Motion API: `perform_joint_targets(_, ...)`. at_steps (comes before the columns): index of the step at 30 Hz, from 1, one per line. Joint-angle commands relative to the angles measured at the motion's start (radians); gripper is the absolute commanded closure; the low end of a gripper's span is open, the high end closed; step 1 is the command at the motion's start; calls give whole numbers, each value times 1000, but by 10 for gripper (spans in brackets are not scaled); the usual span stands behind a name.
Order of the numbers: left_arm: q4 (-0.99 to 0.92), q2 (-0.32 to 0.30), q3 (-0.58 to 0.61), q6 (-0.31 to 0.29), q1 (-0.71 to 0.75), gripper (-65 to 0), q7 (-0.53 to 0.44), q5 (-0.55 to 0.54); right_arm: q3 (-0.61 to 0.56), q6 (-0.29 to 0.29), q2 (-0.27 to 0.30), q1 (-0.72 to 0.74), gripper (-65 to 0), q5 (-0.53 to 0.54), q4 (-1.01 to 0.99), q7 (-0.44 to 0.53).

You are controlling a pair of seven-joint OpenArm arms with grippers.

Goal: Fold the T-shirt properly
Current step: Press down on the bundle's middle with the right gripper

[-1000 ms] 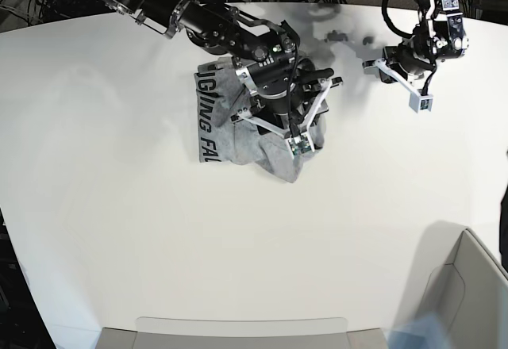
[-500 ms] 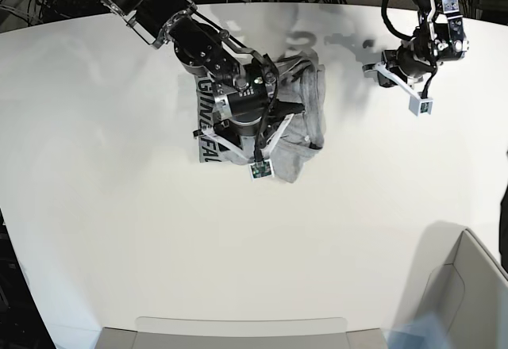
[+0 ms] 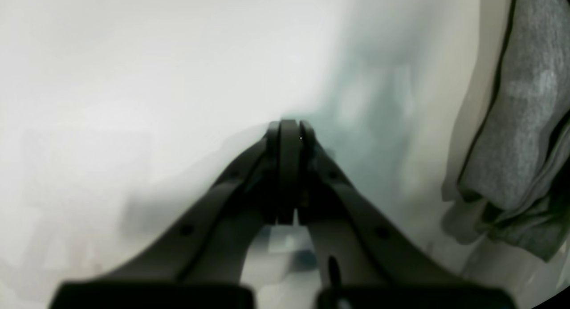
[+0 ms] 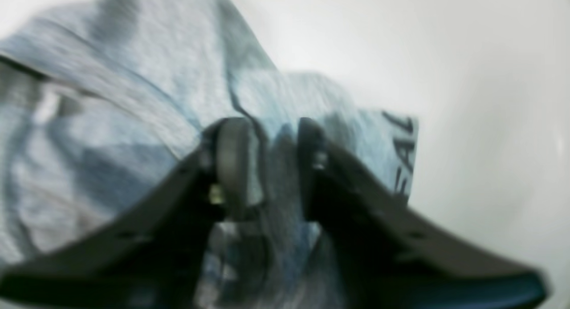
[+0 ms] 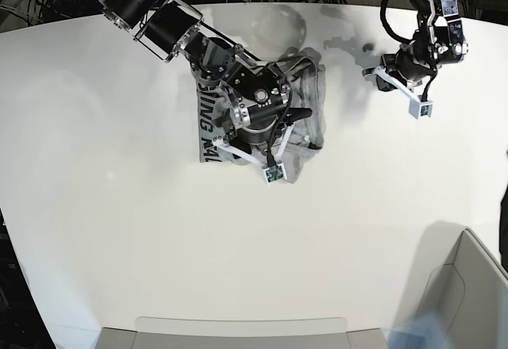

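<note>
The T-shirt (image 5: 311, 105) lies in a crumpled heap on the far half of the white surface (image 5: 159, 246), grey, with a band of black lettering along the edge on the base view's left. It is bunched, not spread, so we judge the folding to be at an early stage.

The right pincer (image 4: 271, 157) is down on the heap, its two sides a little apart with a ridge of cloth between them. The wrist picture is blurred, and we cannot tell whether the cloth is gripped firmly or only straddled. To do this step well, we should take a single layer near an edge or hem, not a thick wad, and lift gently so the rest slides out flat.

The left pincer (image 3: 289, 135) is pressed together on nothing. It hangs over bare surface beside the shirt's dark-trimmed edge, apart from it.

Further out, a light bin (image 5: 468, 285) stands at the near corner and a tray rim (image 5: 238, 329) runs along the near edge, both well apart from the shirt. The right arm itself hides much of the heap from above, which makes picking a corner harder.
</note>
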Motion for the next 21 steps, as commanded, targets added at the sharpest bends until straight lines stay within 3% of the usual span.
perform_joint_targets(1, -1, -8, -1, 7, 3, 0, 29, 17, 4, -3, -19, 34, -72, -9, 9, 20)
perform_joint_targets(4, -1, -8, -1, 7, 3, 0, 29, 17, 12, -2, -46, 66, 0, -8, -50, 34)
perform_joint_targets(11, -1, -8, -1, 7, 1, 0, 29, 17, 4, -2, -100, 138, -5, -12, -255, 121)
perform_joint_targets(19, -3, -8, -1, 7, 1, 0, 27, 17, 4, 0, -120, 163, -8, -9, -277, 226)
perform_joint_targets(21, -3, -8, -1, 7, 1, 0, 27, 17, 4, 34, -135, 163, -8, -12, -277, 249)
